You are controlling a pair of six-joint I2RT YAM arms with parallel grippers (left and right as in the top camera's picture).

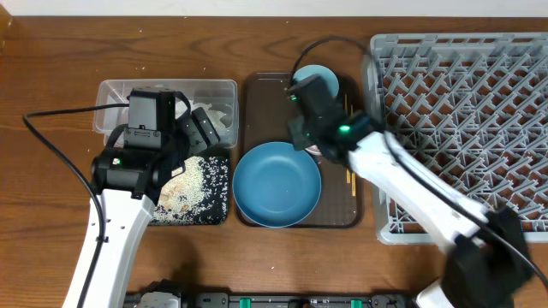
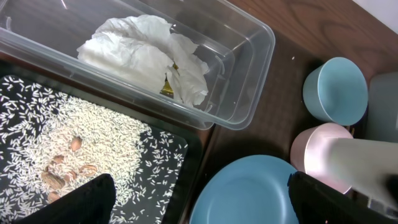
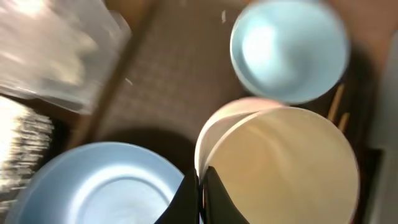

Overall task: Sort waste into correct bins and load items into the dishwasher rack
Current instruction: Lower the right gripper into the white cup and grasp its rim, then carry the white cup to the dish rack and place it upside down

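My right gripper (image 1: 312, 147) (image 3: 200, 180) is shut on the rim of the small white cup (image 3: 286, 168), just over the pink-rimmed bowl (image 3: 221, 127) (image 2: 314, 149). The large deep-blue bowl (image 1: 276, 184) (image 2: 249, 193) lies beside them and the light-blue bowl (image 1: 321, 77) (image 3: 289, 50) farther back. My left gripper (image 1: 193, 128) (image 2: 199, 186) hangs open and holds nothing, above the edge of the black tray (image 1: 218, 214) that carries the rice (image 2: 74, 130). White tissue (image 2: 143, 50) and a bit of yellow wrapper (image 2: 169, 87) lie in the clear tub (image 1: 224, 90). The grey rack (image 1: 462, 94) stands at the right.
The bowls sit on a dark brown serving tray (image 1: 261, 94) between the bins and the rack. Two thin wooden sticks lie along that tray's right side. A few brown scraps are mixed into the rice. Black cables trail over the table from both arms.
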